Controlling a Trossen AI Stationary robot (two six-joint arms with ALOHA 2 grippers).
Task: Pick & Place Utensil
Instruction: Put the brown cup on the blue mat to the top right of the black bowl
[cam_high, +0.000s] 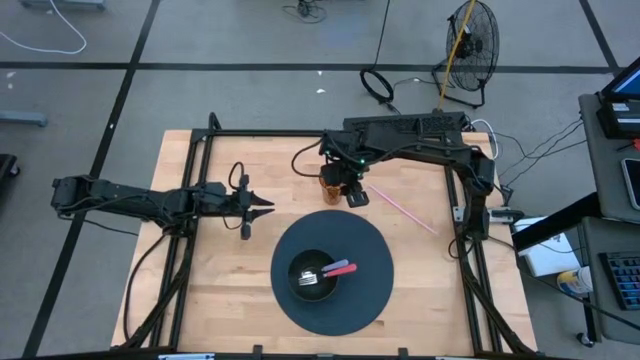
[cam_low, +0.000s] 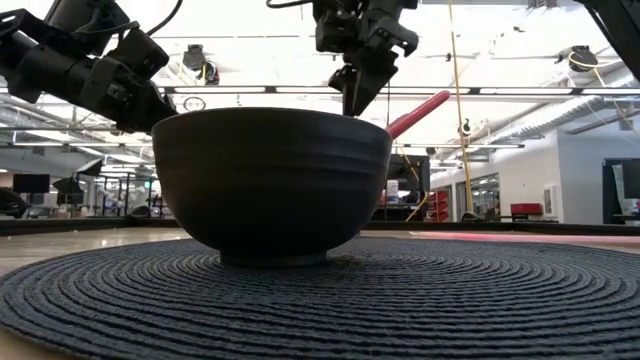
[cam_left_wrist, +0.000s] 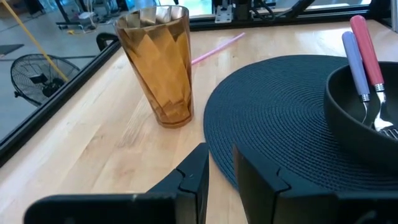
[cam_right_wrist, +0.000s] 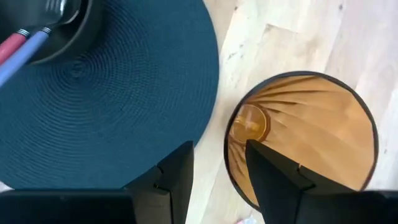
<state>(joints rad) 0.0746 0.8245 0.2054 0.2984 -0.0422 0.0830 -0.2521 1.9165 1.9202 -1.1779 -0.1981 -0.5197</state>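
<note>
Right gripper (cam_high: 352, 190) hangs pointing straight down over the amber cup (cam_high: 331, 186), which stands on the bare wood just beyond the far edge of the round dark placemat (cam_high: 372, 290); its fingers (cam_right_wrist: 177, 171) are a narrow gap apart and hold nothing, one outside the cup's rim on the mat side and the other above the cup's open mouth. Two utensils, a red-handled one (cam_high: 344, 266) and a blue-handled one (cam_high: 330, 271), already lie side by side in the dark bowl (cam_high: 300, 290) left of the mat's centre, handles resting on its rim. A pink straw (cam_high: 404, 207) lies loose on the table to the right of the cup. Left gripper (cam_high: 258, 207) waits low over the wood left of the mat, arm stretched level, fingers (cam_left_wrist: 196, 171) slightly parted and empty, aimed toward the cup and mat edge.
</note>
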